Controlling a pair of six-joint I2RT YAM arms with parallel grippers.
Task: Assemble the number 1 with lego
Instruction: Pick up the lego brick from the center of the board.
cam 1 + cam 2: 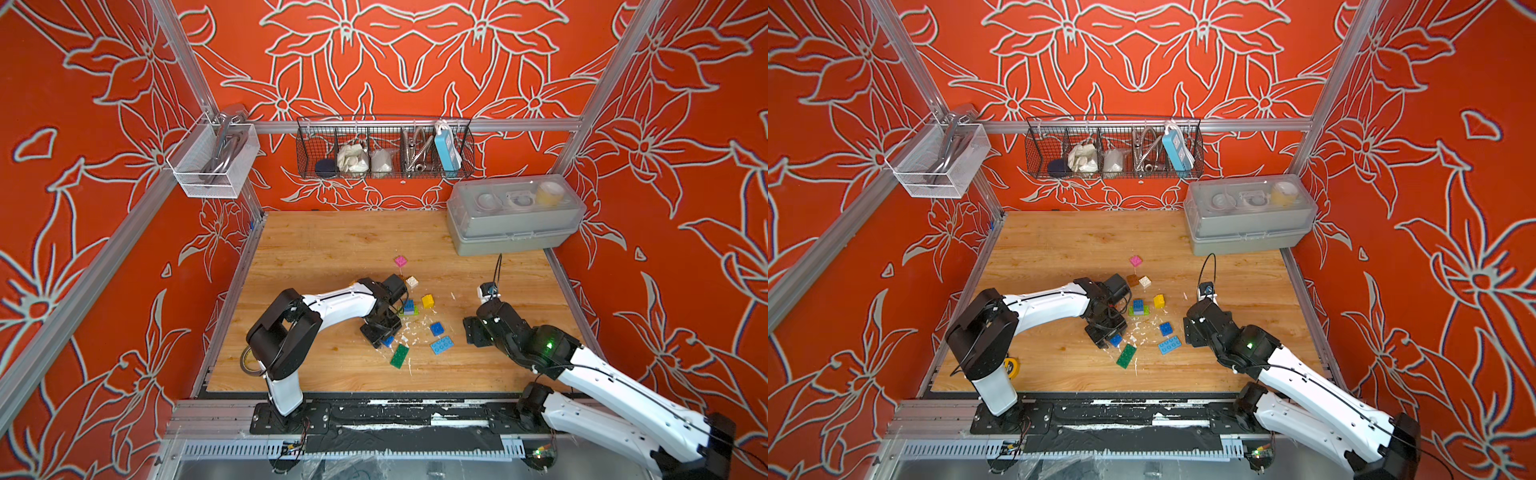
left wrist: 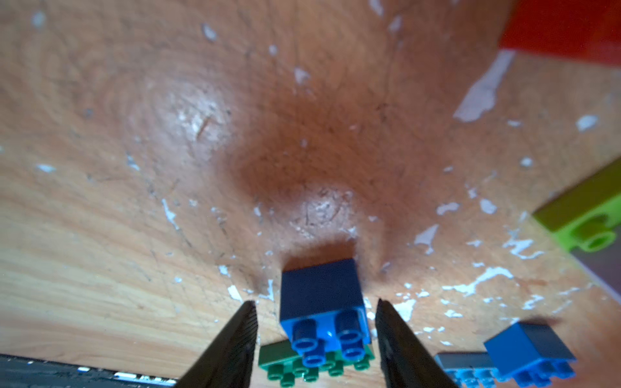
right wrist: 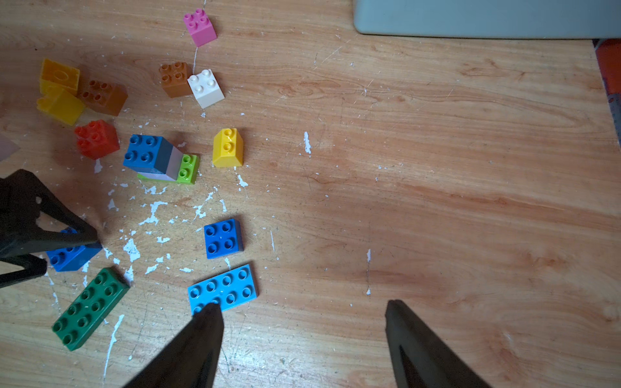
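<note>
My left gripper (image 2: 316,302) is open, its jaws standing either side of a dark blue 2x2 lego brick (image 2: 322,302) with a small gap on each side. The same brick (image 1: 387,341) lies on the table beside a green plate (image 1: 400,356). My right gripper (image 3: 302,305) is open over bare wood, well above the table and clear of a light blue plate (image 3: 223,290). A second blue brick (image 3: 223,238) lies just beyond that plate. Farther off is a blue brick stacked on lilac and lime pieces (image 3: 151,154), plus yellow (image 3: 228,147), red (image 3: 96,138), brown (image 3: 174,79), white (image 3: 205,88) and pink (image 3: 200,27) bricks.
A grey lidded toolbox (image 1: 515,220) stands at the back right of the wooden table (image 1: 332,245). A yellow tape measure (image 1: 1011,368) lies by the left arm's base. White flecks are scattered among the bricks. A wire basket (image 1: 384,149) hangs on the back wall.
</note>
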